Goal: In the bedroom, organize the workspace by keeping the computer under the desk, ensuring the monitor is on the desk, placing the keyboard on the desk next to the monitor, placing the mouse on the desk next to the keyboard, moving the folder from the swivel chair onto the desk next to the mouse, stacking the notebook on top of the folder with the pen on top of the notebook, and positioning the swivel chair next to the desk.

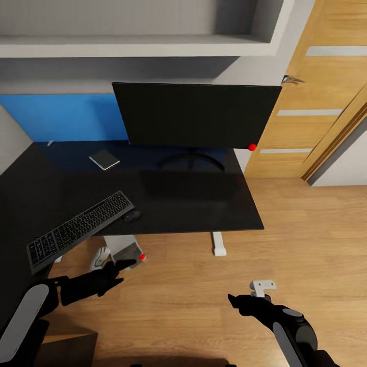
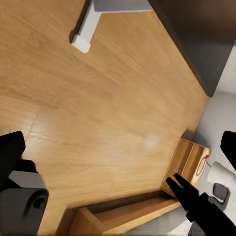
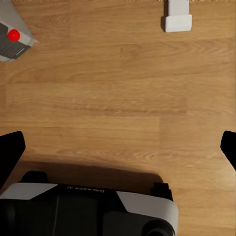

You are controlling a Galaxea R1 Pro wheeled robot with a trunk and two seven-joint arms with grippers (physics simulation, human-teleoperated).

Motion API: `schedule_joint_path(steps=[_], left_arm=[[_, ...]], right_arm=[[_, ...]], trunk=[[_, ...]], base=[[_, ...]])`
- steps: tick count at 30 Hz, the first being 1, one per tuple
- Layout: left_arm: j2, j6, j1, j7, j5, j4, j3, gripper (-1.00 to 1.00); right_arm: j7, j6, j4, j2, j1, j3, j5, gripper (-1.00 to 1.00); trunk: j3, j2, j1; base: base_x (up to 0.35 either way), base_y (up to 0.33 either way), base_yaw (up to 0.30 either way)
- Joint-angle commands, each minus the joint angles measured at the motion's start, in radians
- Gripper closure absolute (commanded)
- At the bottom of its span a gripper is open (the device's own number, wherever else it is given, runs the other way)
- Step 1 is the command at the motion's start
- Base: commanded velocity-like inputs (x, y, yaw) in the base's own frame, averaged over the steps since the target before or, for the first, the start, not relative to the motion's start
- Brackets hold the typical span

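On the desk (image 1: 204, 204) before the monitor (image 1: 196, 114) lie keyboard (image 1: 76, 230) and mouse (image 1: 132, 216) — notebook (image 1: 104, 159) behind; both grippers — left (image 1: 120, 267), right (image 1: 235, 300) — released, empty.

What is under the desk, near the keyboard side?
Under the desk, below the keyboard, stands the computer: its lower front with a red dot shows beside a white desk leg. The desk top covers its upper part.
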Motion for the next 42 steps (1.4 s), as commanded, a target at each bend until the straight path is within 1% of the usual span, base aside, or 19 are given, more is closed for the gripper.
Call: schedule_joint_path(steps=[1,5,6,8,9,11,12,14,17,22,27,35,38,42], left_arm=[[0.0,0.003,0.003,0.011,0.01,-0.001,0.0,-1.0],[-0.002,0.002,0.016,0.013,0.004,0.002,-0.02,-1.0],[-0.003,-0.007,0.046,0.013,-0.043,0.006,-0.054,-1.0],[-0.004,-0.018,0.063,0.011,-0.065,0.007,-0.063,-1.0],[-0.004,-0.033,0.082,0.011,-0.082,0.008,-0.068,-1.0],[-0.004,-0.055,0.1,0.01,-0.094,0.008,-0.071,-1.0],[-0.004,-0.083,0.117,0.01,-0.102,0.009,-0.073,-1.0],[-0.004,-0.125,0.136,0.009,-0.109,0.014,-0.076,-1.0],[-0.005,-0.157,0.148,0.009,-0.113,0.04,-0.087,-1.0],[-0.005,-0.214,0.157,0.009,-0.135,0.097,-0.136,-1.0],[-0.004,-0.291,0.16,0.008,-0.163,0.125,-0.163,-1.0],[-0.005,-0.325,0.161,0.009,-0.175,0.162,-0.172,-1.0],[-0.005,-0.343,0.161,0.009,-0.176,0.207,-0.172,-1.0],[-0.005,-0.357,0.165,0.009,-0.174,0.255,-0.172,-1.0]], right_arm=[[-0.001,0.004,-0.001,-0.001,0.0,0.001,-0.002,-1.0],[-0.002,0.001,-0.006,0.0,0.002,0.002,-0.001,-1.0],[-0.004,0.003,-0.017,0.0,0.003,0.001,-0.001,-1.0],[-0.004,0.005,-0.02,0.0,0.003,0.0,-0.001,-1.0],[-0.004,0.007,-0.022,0.0,0.003,0.0,-0.001,-1.0],[-0.004,0.008,-0.024,0.0,0.003,0.0,-0.001,-1.0],[-0.005,0.01,-0.025,0.0,0.003,0.0,-0.001,-1.0],[-0.005,0.012,-0.026,-0.001,0.003,-0.001,-0.002,-1.0],[-0.003,0.014,-0.026,-0.002,0.003,-0.003,-0.002,-1.0],[0.001,0.006,-0.028,-0.002,0.003,-0.005,-0.003,-1.0],[0.004,0.003,-0.033,-0.004,0.006,-0.003,-0.003,-1.0],[0.003,0.013,-0.047,-0.002,0.008,0.003,-0.002,-1.0],[0.003,0.015,-0.053,-0.007,0.01,0.009,-0.003,-1.0],[0.003,0.015,-0.056,-0.01,0.012,0.007,-0.003,-1.0]], trunk=[[-0.001,-0.002,0.001],[-0.001,-0.002,0.001],[-0.001,-0.002,0.001],[-0.001,-0.002,0.001],[-0.001,-0.002,0.001],[-0.001,-0.002,0.001],[-0.001,-0.002,0.001],[-0.001,-0.002,0.001],[-0.001,-0.002,0.001],[-0.001,-0.002,0.001],[-0.001,-0.002,0.001],[-0.001,-0.002,0.001],[-0.001,-0.002,0.001],[-0.001,-0.002,0.001]], base=[[0.0,0.0,0.0],[0.0,0.0,0.0],[0.0,0.0,0.0],[0.0,0.0,0.0],[0.0,0.0,0.0],[0.0,0.0,0.0],[0.0,0.0,0.0],[0.0,0.0,0.0],[0.0,0.0,0.0],[0.007,-0.001,0.0],[0.152,-0.06,0.0],[0.235,-0.121,0.0],[0.068,-0.038,0.085],[0.023,-0.013,0.209]])
